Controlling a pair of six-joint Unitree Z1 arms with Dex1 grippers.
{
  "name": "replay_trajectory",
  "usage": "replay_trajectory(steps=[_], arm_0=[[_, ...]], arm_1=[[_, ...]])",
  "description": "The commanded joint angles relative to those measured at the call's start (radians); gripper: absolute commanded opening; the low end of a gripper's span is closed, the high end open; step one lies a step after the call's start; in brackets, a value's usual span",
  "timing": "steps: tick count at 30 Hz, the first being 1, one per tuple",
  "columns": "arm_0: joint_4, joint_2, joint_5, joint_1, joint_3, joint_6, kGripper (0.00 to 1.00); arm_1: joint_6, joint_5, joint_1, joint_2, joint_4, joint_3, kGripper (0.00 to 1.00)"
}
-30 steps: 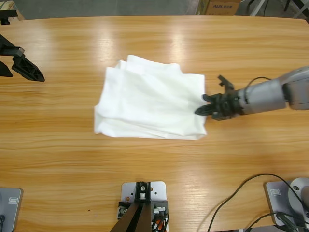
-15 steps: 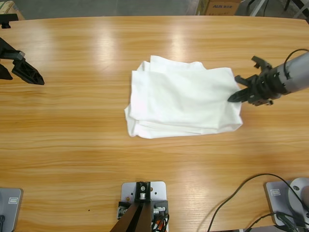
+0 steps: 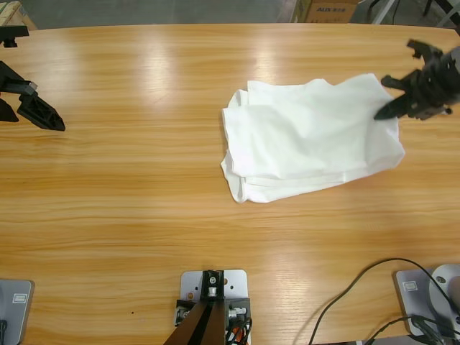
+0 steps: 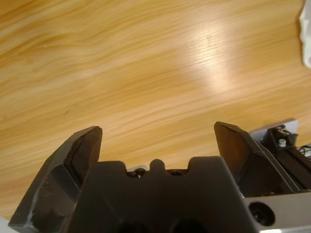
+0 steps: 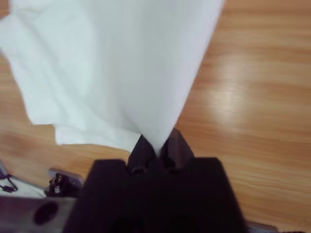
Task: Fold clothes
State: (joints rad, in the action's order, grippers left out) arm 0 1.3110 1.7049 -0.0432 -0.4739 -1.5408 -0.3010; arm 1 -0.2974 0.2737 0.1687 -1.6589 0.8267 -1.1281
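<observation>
my right claw (image 3: 389, 108) clamped on folded white t-shirt (image 3: 309, 140) near table (image 3: 129, 194) right edge; left claw (image 4: 158, 145) jaws apart over bare wood, left edge.

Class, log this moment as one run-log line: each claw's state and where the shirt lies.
right claw: shut on T-shirt edge | left claw: open, apart | T-shirt: folded on table, right of middle

I see the wooden surface (image 3: 144, 215), its grain running lengthwise and pale glare on it toward the far side. Past its far edge there is grey floor (image 3: 158, 11) and a cardboard box (image 3: 327, 10) with dark print. A black cable (image 3: 356, 287) loops over the near right corner.
</observation>
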Motion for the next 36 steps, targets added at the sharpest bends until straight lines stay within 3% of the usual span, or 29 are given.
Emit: replay_trajectory(steps=[1, 12, 22, 36], arm_0=[[0.008, -0.004, -0.017, 0.006, 0.030, 0.016, 0.897], [0.008, -0.004, -0.018, 0.007, 0.044, 0.022, 0.899], [0.007, -0.022, -0.020, 0.008, 0.068, 0.025, 0.899], [0.007, -0.050, -0.020, 0.014, 0.080, 0.028, 0.898]], arm_1=[[-0.025, -0.047, 0.228, -0.135, 0.099, -0.156, 0.000], [-0.104, -0.024, 0.476, -0.300, 0.117, -0.277, 0.000], [-0.093, -0.031, 0.500, -0.463, 0.306, -0.624, 0.000], [-0.095, -0.021, 0.607, -0.635, 0.348, -0.764, 0.000]])
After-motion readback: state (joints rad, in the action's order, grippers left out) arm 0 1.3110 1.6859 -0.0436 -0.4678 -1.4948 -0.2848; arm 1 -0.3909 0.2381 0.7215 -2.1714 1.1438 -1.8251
